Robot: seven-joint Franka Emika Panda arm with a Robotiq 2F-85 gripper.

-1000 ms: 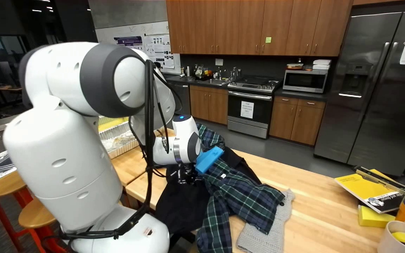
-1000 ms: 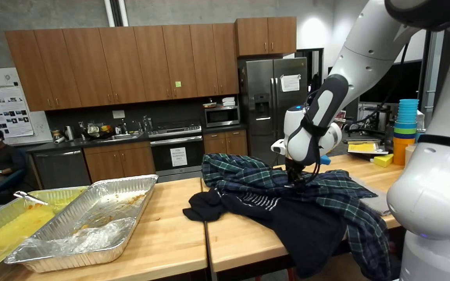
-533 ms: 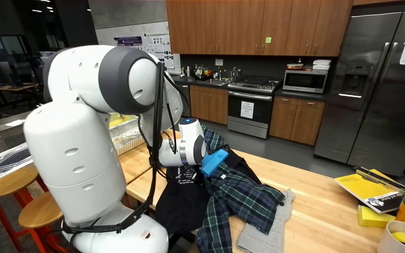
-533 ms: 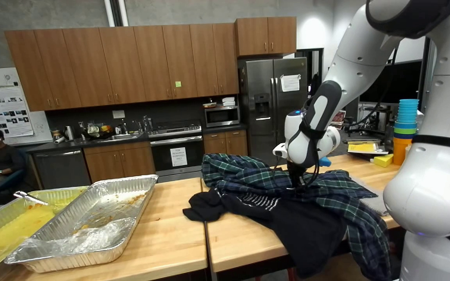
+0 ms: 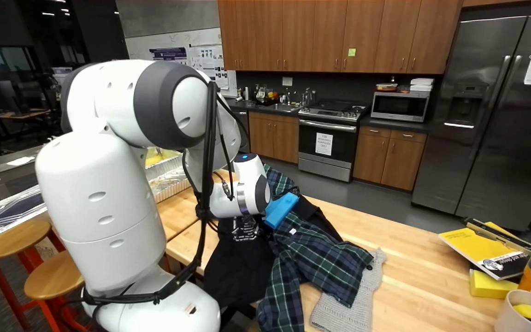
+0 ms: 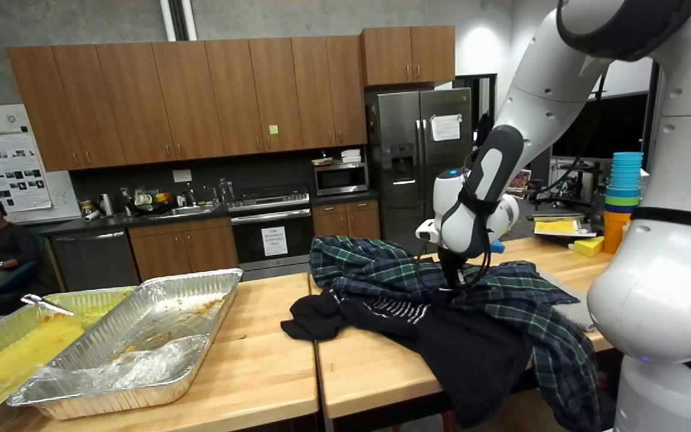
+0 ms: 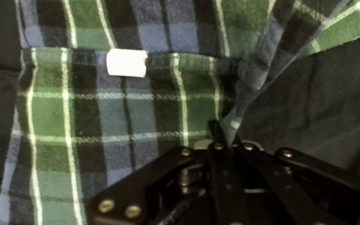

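Note:
In the wrist view my gripper (image 7: 227, 134) is shut on a thin, pinched fold of the green, navy and black plaid shirt (image 7: 127, 115). The fold rises from between the fingertips towards the upper right. A white tag (image 7: 127, 63) sits on a seam of the same shirt, left of the jaws. To the right lies dark cloth (image 7: 323, 103). Both exterior views show the plaid shirt (image 5: 334, 258) spread over a black garment with white lettering (image 6: 459, 354). The gripper (image 6: 458, 285) points down into the pile there, its tips hard to make out.
A grey knitted cloth (image 5: 351, 309) lies partly under the shirt on the wooden table (image 5: 417, 276). Foil trays (image 6: 135, 336) stand at one end. A yellow book (image 5: 482, 249), a yellow block (image 5: 491, 283) and stacked cups (image 6: 624, 174) stand at the other. Clothing hangs over the table edge.
The arm has swung slightly and its upper links have shifted, mostly in the first half second. The jaws have gone from open to shut. The clothes lie almost as before.

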